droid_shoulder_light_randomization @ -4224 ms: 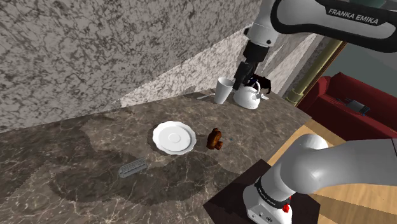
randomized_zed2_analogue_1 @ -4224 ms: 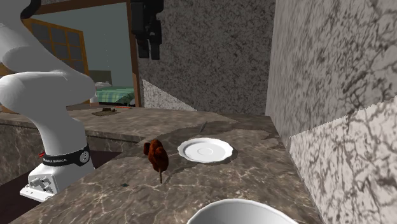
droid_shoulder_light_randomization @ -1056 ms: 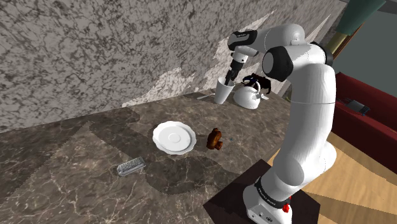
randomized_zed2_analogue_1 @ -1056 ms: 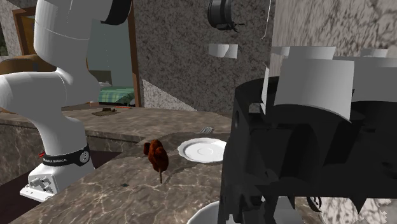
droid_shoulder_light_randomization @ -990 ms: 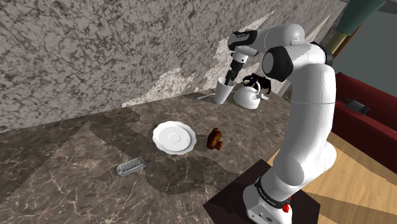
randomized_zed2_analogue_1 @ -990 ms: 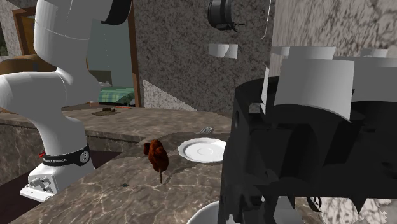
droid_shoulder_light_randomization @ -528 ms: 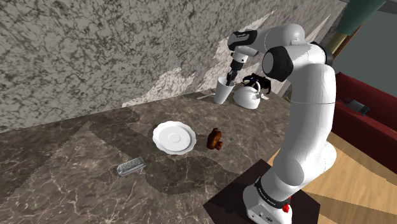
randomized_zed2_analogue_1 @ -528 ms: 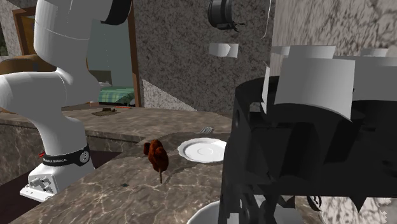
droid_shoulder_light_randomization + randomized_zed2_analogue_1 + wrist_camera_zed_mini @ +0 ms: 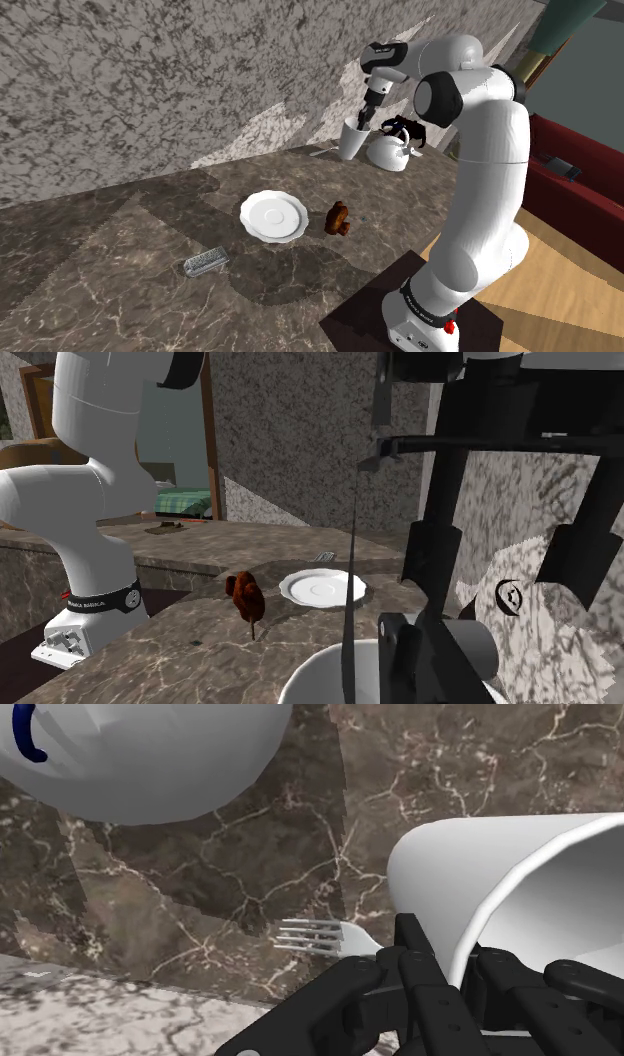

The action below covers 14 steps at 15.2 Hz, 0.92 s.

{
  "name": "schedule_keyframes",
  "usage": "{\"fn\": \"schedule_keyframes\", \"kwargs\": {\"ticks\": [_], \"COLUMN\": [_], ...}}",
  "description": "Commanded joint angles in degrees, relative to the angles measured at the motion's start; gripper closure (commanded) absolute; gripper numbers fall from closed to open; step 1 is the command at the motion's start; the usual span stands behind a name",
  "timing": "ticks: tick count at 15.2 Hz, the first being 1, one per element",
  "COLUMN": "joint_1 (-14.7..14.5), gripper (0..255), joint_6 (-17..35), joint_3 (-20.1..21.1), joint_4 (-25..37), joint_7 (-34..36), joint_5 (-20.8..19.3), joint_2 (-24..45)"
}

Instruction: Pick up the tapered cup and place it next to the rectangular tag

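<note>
tool (image 9: 462, 966) found clamped on the wall of the white tapered cup (image 9: 500, 869): one of the fingers (image 9: 415, 966) outside the rim, the other inside, rim pinched between. held by that edge alone. cannot tell whether the cup's base touches the worktop (image 9: 130, 250).

in the shoulder view, cup placed at the far end of the dark marbled worktop, close to the mottled grey wall (image 9: 150, 80), with the tool reaching down into it from above.

just beside the cup: white teapot (image 9: 390, 152) with a dark handle, on the shoulder view's right. silver fork (image 9: 322, 939) flat on the worktop next to the cup, tines near the outer finger.

further out, toward the stand (image 9: 400, 320): white plate (image 9: 272, 215), with a brown figure (image 9: 340, 218) near it on the shoulder view's right, not touching.

grey rectangular tag (image 9: 205, 263) flat on the worktop, below and left of the plate in the shoulder view, well apart from the cup.
</note>
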State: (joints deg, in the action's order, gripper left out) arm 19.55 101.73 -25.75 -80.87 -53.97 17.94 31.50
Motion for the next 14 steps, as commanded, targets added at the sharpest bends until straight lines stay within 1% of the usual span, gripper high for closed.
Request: {"fn": "schedule_keyframes", "kwargs": {"ticks": [1, 14], "joint_1": [0.0, 1.1], "gripper": [255, 255], "joint_6": [-1.2, -10.7], "joint_3": [-0.1, -0.5], "joint_4": [0.8, 9.8], "joint_7": [0.3, 1.6], "joint_5": [-0.2, -0.8], "joint_2": [-0.5, -1.2]}}
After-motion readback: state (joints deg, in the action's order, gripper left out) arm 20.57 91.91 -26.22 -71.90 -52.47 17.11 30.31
